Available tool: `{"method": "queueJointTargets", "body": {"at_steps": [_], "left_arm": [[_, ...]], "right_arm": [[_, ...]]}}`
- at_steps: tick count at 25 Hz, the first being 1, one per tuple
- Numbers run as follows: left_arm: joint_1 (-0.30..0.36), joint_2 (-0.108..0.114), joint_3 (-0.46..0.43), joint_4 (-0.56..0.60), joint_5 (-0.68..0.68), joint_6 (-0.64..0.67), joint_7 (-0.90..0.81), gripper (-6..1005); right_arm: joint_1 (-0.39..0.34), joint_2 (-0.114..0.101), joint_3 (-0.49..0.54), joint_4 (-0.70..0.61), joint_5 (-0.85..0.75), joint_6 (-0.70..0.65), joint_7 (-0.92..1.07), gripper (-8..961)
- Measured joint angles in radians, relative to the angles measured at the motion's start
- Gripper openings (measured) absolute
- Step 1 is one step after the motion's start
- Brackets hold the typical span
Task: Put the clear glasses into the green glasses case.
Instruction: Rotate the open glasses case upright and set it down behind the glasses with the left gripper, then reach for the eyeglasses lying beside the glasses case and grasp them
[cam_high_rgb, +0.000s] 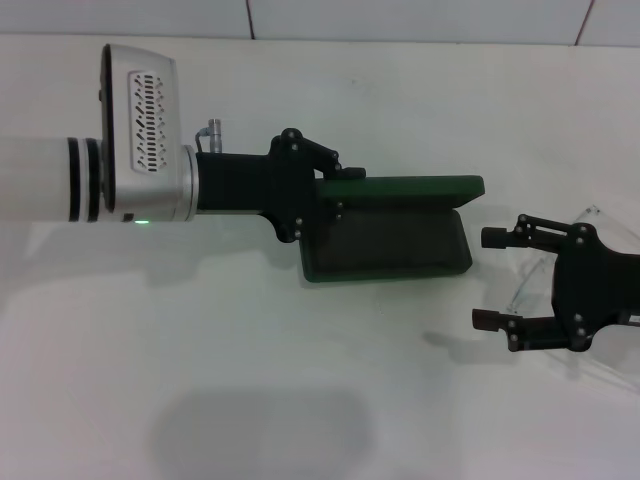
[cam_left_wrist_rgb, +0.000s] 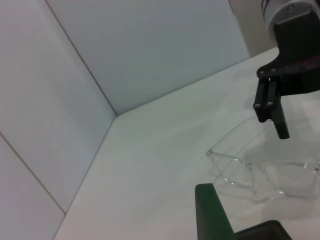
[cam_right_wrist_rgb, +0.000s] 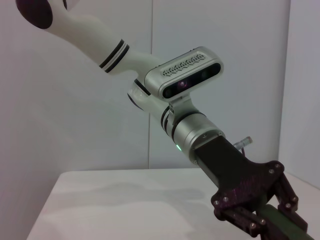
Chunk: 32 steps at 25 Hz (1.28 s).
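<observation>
Case (cam_high_rgb: 400, 240), dark green and rectangular with rounded corners, lies open mid-surface (cam_high_rgb: 300, 400), its hard lid standing along the far edge and a dark matte lining showing in the tray. Left claw (cam_high_rgb: 335, 190), black and angular on a silver wrist, reaches in from the left and sits at the case's left end, its fingers against the lid's left corner; whether they pinch it I cannot tell. Glasses (cam_high_rgb: 535, 285) of clear glossy plastic rest on the white surface just right of the case, outside it; the left wrist view shows the two lenses (cam_left_wrist_rgb: 260, 172) with their curved rims and a long clear arm. Right claw (cam_high_rgb: 487, 278) hovers over the glasses, its two black fingers spread wide, tips pointing toward the case.
</observation>
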Motion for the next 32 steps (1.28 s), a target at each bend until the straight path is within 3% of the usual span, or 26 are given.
{"method": "queueJointTargets", "body": {"at_steps": [14,32], "left_arm": [[-0.001,0.005,0.002,0.008,0.058,0.002,-0.095,252],[0.011,-0.005,-0.021,0.014,0.057,-0.004,-0.124,267]], "right_arm": [[0.003,0.000,-0.005,0.000,-0.002,-0.002,0.000,869],[-0.001,-0.005,-0.005,0.000,-0.002,-0.006,0.002,869]]}}
